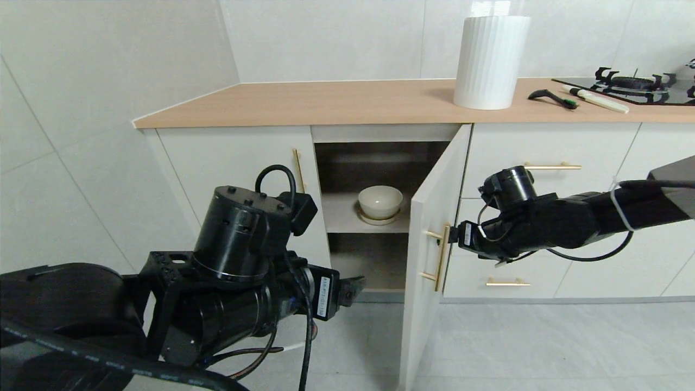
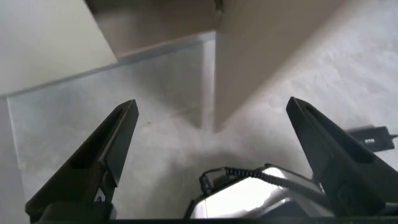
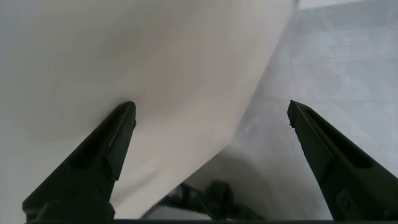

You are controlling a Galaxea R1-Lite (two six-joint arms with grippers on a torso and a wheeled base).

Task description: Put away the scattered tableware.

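Note:
A cream bowl (image 1: 380, 201) rests on a small plate (image 1: 377, 220) on the middle shelf of the open cabinet (image 1: 380, 163). The cabinet door (image 1: 431, 228) swings out toward me, its gold handle (image 1: 441, 258) on the outer face. My right gripper (image 1: 455, 234) is at that handle, and its open fingers (image 3: 118, 134) straddle the door's white face (image 3: 186, 74). My left gripper (image 1: 355, 285) hangs low before the cabinet's bottom shelf, open and holding nothing. In the left wrist view, the left gripper (image 2: 211, 102) looks down at the floor and the door's lower edge (image 2: 214, 93).
On the wooden counter (image 1: 326, 100) stand a tall white ribbed vase (image 1: 491, 60), a black peeler (image 1: 554, 98) and a white-handled knife (image 1: 594, 99), with a gas hob (image 1: 632, 84) at the far right. Drawers with gold handles (image 1: 551, 167) lie behind the door. Grey tiled floor (image 1: 516, 342) lies below.

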